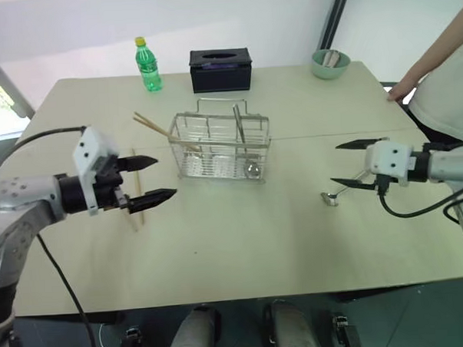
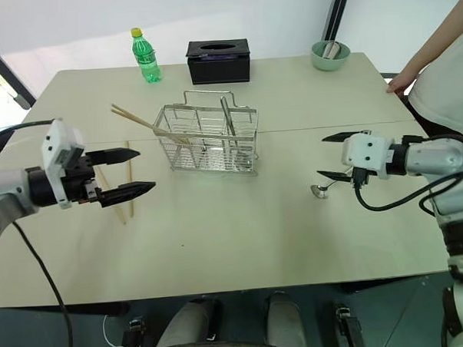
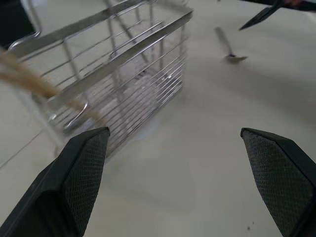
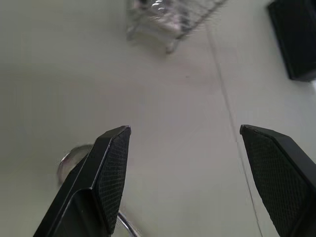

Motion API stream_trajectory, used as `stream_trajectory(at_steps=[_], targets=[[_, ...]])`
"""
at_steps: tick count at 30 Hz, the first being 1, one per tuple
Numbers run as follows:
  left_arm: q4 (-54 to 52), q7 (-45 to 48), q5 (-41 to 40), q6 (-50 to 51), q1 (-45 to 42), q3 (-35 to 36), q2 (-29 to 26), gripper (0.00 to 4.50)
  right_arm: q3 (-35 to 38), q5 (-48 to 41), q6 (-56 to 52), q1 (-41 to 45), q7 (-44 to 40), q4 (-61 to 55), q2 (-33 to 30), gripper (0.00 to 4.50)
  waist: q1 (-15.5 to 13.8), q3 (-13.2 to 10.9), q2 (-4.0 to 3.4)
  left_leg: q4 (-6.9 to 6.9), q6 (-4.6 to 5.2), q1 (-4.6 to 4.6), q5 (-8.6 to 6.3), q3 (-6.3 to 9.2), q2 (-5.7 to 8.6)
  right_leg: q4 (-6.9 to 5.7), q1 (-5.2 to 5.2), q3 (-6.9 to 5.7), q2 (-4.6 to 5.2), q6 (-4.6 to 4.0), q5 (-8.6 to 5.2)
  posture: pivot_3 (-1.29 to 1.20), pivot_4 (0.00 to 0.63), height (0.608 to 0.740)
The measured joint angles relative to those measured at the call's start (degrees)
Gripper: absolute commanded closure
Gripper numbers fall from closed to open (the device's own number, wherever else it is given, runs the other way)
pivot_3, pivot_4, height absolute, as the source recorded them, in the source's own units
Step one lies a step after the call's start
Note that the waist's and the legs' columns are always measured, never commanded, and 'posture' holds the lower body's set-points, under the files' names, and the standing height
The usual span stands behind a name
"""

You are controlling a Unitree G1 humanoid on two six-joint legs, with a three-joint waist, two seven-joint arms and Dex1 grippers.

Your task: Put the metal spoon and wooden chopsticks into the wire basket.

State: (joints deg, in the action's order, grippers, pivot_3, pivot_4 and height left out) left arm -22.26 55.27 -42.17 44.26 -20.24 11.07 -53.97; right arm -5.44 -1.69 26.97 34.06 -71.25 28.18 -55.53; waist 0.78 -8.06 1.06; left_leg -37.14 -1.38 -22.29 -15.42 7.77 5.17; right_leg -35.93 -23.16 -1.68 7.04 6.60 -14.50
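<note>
Partly done: one pair of wooden chopsticks leans in the wire basket mid-desk, tips sticking out toward the far left corner; something shiny also sits in the basket. Left: two more chopsticks flat near the left edge under the left gripper, metal spoon toward the right edge by the right gripper. Both grippers wide, empty
</note>
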Motion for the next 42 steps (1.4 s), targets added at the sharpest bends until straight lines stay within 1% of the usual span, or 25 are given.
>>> stream_trajectory(at_steps=[4, 5, 8, 11, 18, 24, 26, 27, 28, 30, 32, 33, 42], targets=[[1.0, 2.0, 0.0, 0.2, -5.1, -5.1, 1.5, 0.02, -8.6, 9.0, 11.2, 14.0, -6.5, 16.9, 0.3, 0.82, 0.3, 0.0, -0.03, 0.06, -0.02, 0.01, 0.01, -0.03, 0.0, -0.06, -0.07, 0.02, -0.03, 0.05, 0.03, 0.0, 0.15, 0.661], [1.1, 2.1, 0.1, 0.2, -5.6, -5.9, 1.9, 0.02, -10.2, 10.7, 13.0, 16.4, -7.7, 19.6, 0.6, 0.82, 0.4, 0.0, -0.03, 0.08, -0.02, 0.01, 0.01, -0.01, -0.01, -0.06, -0.07, 0.02, -0.05, 0.15, 0.08, 0.0, 0.15, 0.661], [2.0, 2.1, 0.9, 0.2, -7.4, -8.0, 3.2, 0.02, -14.6, 15.7, 16.5, 22.7, -10.1, 27.6, 2.4, 0.82, 0.4, -0.1, -0.02, 0.08, -0.05, 0.0, 0.02, -0.01, 0.0, -0.06, -0.09, 0.04, -0.07, 0.16, 0.09, 0.0, 0.15, 0.661], [2.3, 1.6, 1.7, 0.1, -8.9, -9.2, 5.2, 0.02, -18.5, 20.5, 18.1, 28.2, -10.8, 34.1, 6.1, 0.82, 0.5, 0.0, -0.01, 0.06, -0.09, 0.02, 0.05, 0.01, -0.01, -0.08, -0.09, 0.08, -0.1, 0.16, 0.09, 0.0, 0.15, 0.661], [0.5, -1.2, 1.5, 1.2, -8.9, -9.7, 6.7, 0.02, -22.7, 26.4, 19.2, 31.8, -11.2, 41.4, 12.3, 0.82, 0.2, 0.0, 0.0, 0.05, -0.42, 0.01, 0.24, 0.07, 0.01, -0.12, -0.08, 0.1, -0.12, 0.16, 0.1, 0.0, 0.15, 0.661], [-1.7, -2.6, -0.3, 3.1, -7.2, -7.8, 6.6, 0.02, -24.9, 30.3, 19.7, 33.5, -11.0, 44.3, 13.4, 0.82, 0.3, 0.0, 0.0, 0.05, -0.45, 0.02, 0.26, 0.08, 0.02, -0.17, -0.1, 0.11, -0.15, 0.16, 0.1, 0.0, 0.15, 0.661], [-2.1, -2.8, -0.6, 3.4, -6.9, -7.4, 6.2, 0.0, -25.1, 30.9, 19.9, 33.6, -10.4, 44.7, 14.2, 1.38, 0.4, 0.0, 0.01, 0.05, -0.46, 0.04, 0.26, 0.09, 0.01, -0.18, -0.1, 0.13, -0.16, 0.15, 0.1, 0.0, 0.15, 0.661], [-2.8, -2.8, -1.0, 3.9, -6.5, -7.3, 5.8, 0.0, -25.4, 31.3, 20.2, 33.6, -10.1, 45.0, 14.4, 1.73, 0.4, 0.0, 0.0, 0.06, -0.46, 0.04, 0.26, 0.08, 0.01, -0.19, -0.1, 0.14, -0.16, 0.15, 0.1, 0.0, 0.15, 0.661], [-3.4, -2.8, -1.3, 4.2, -6.0, -7.2, 5.5, 0.0, -25.6, 31.8, 20.6, 33.6, -10.1, 45.3, 14.5, 2.17, 0.4, 0.0, 0.0, 0.06, -0.47, 0.04, 0.27, 0.08, 0.01, -0.2, -0.1, 0.14, -0.16, 0.15, 0.1, 0.0, 0.15, 0.661], [-4.3, -2.8, -2.3, 4.5, -4.9, -6.9, 5.1, 0.0, -25.8, 32.0, 21.2, 33.6, -10.2, 45.6, 14.4, 3.32, 0.4, 0.0, 0.02, 0.05, -0.47, 0.05, 0.27, 0.09, 0.01, -0.19, -0.1, 0.15, -0.17, 0.15, 0.1, 0.0, 0.15, 0.661], [-5.0, -3.0, -2.5, 4.9, -4.8, -6.8, 4.9, 0.0, -25.8, 32.0, 21.3, 33.6, -10.3, 45.9, 14.6, 4.31, 0.4, 0.0, 0.03, 0.03, -0.47, 0.05, 0.27, 0.08, 0.01, -0.19, -0.08, 0.15, -0.17, 0.15, 0.1, 0.0, 0.15, 0.661], [-5.1, -3.1, -2.8, 5.1, -4.8, -6.8, 4.9, 0.0, -25.8, 32.0, 21.4, 33.6, -10.4, 45.9, 14.7, 4.46, 0.4, 0.0, 0.03, 0.04, -0.46, 0.06, 0.26, 0.08, 0.01, -0.2, -0.08, 0.15, -0.17, 0.15, 0.1, 0.0, 0.15, 0.661], [-5.1, -5.0, -4.5, 6.1, -6.3, -5.8, 4.9, 0.0, -25.3, 31.8, 22.1, 33.4, -11.4, 45.9, 14.7, 4.46, 0.4, 0.0, 0.04, 0.04, -0.5, 0.08, 0.29, 0.09, 0.0, -0.21, -0.07, 0.15, -0.18, 0.15, 0.1, 0.0, 0.15, 0.661]])
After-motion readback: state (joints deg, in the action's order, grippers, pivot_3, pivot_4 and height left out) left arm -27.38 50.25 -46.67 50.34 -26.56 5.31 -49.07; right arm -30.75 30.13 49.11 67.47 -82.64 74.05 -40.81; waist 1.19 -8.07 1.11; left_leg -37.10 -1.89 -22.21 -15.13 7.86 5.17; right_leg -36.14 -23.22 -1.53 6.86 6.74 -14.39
